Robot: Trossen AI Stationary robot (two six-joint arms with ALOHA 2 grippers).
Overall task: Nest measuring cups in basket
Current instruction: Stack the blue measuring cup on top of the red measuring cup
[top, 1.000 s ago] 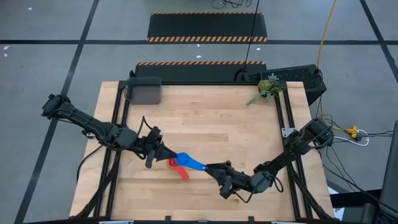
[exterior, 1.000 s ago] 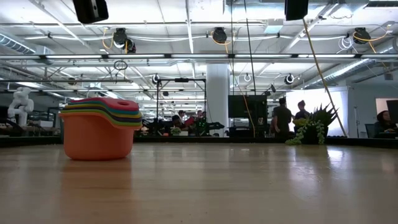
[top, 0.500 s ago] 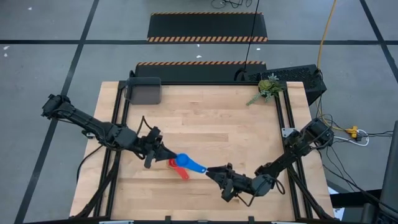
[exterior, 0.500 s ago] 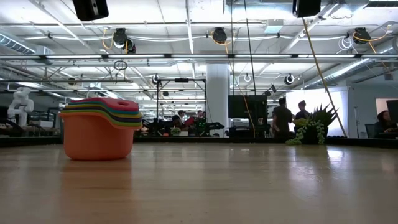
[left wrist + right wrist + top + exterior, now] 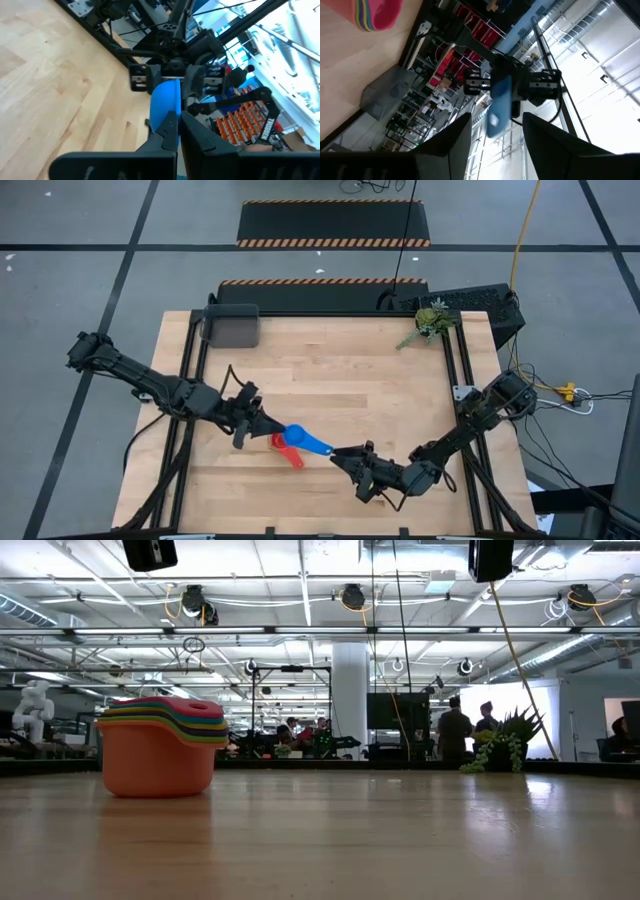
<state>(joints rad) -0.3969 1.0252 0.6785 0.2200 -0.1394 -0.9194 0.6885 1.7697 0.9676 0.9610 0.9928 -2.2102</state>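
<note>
- The left gripper is clenched on the rim of a light blue measuring cup, held in the air over the front middle of the table. The cup's handle sticks out toward the right arm.
- The right gripper sits at the tip of that handle with its fingers part open around it. From its own wrist view the tip of the blue handle is between the open jaws.
- A stack of nested cups, orange on the outside with a red one showing from above, stands on the table under the held cup.
- The basket is at the far left corner of the table, well apart from both grippers, and looks to hold nothing, though its dark inside is hard to read.
- The step in hand looks like handing the blue cup from the left gripper to the right. To do it well, the left arm should hold the cup still until the right gripper has closed on the handle, then let go.
- Both arms are held well up and far forward, bent inward so that the 2 grippers point at each other across the front of the table.
</note>
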